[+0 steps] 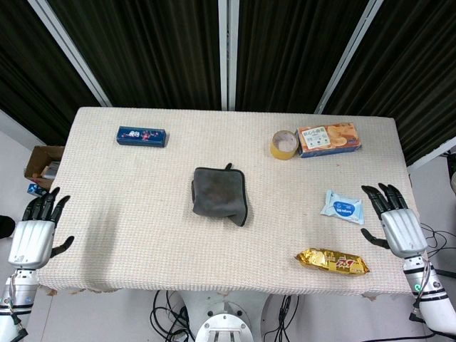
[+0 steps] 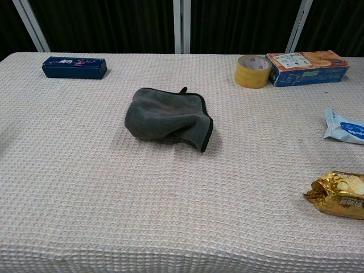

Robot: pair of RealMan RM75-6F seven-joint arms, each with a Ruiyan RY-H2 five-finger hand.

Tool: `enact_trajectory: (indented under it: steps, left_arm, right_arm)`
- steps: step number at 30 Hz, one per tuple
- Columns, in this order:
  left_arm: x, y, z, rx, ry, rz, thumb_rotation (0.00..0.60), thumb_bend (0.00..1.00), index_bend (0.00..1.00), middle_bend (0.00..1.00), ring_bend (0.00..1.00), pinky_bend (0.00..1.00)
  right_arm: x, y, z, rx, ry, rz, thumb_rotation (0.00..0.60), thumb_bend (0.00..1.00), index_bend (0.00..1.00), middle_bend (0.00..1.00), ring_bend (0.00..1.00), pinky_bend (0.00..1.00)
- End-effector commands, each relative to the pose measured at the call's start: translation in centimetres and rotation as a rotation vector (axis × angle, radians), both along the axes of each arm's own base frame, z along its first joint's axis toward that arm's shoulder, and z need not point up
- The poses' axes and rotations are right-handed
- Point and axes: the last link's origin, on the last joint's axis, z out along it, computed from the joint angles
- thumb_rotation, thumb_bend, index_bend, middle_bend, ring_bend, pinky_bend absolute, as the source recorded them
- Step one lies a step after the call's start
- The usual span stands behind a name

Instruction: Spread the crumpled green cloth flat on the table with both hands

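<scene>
1. Left hand (image 1: 32, 231) and right hand (image 1: 397, 221) are hovering at the table's (image 1: 142, 235) left and right edges, fingers spread, holding nothing.
2. The cloth (image 1: 219, 192) is lying bunched mid-table, looking soft and light; I'd suggest pinching opposite hems.

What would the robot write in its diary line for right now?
stage: not started | cloth: crumpled, mid-table, untouched | left hand: open, left edge | right hand: open, right edge

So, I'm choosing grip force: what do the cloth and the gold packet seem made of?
The cloth looks like soft, matte microfibre or terry, greyish, with a darker stitched hem; it slumps in folds. The gold packet looks like thin metallised plastic film, glossy and crinkled, probably slippery.
</scene>
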Motion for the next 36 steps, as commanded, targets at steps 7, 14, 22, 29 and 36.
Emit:
enact_trajectory:
  steps: [7,14,22,29,36]
  left_arm:
    - [-0.1,-0.1,0.2,-0.005,0.0,0.004,0.6,0.18,0.13,0.02,0.07,0.12]
    - [0.0,-0.5,0.1,-0.007,-0.031,-0.002,0.6,0.17,0.14,0.02,0.07,0.12]
    - [-0.5,-1.4,0.6,0.004,-0.05,0.025,0.6,0.18,0.14,0.02,0.07,0.12]
    - [-1.2,-1.7,0.9,0.008,-0.066,0.063,0.6,0.17,0.13,0.02,0.07,0.13]
    - [-1.9,-1.7,0.9,-0.001,-0.084,0.096,0.6,0.18,0.14,0.02,0.07,0.13]
  right_arm:
    - [1.7,-2.3,-1.6,0.064,0.005,0.039,0.6,0.13,0.05,0.13,0.0,0.0]
    - [7.2,-8.4,-5.7,0.191,0.044,0.167,0.6,0.07,0.17,0.18,0.0,0.0]
    - [14.5,-16.7,-13.0,0.304,0.112,0.234,0.6,0.06,0.24,0.18,0.0,0.0]
    - [17.7,-20.3,-18.5,0.354,0.212,0.247,0.6,0.06,0.26,0.18,0.0,0.0]
    - [18.5,-21.1,-21.4,0.359,0.321,0.304,0.6,0.06,0.26,0.18,0.0,0.0]
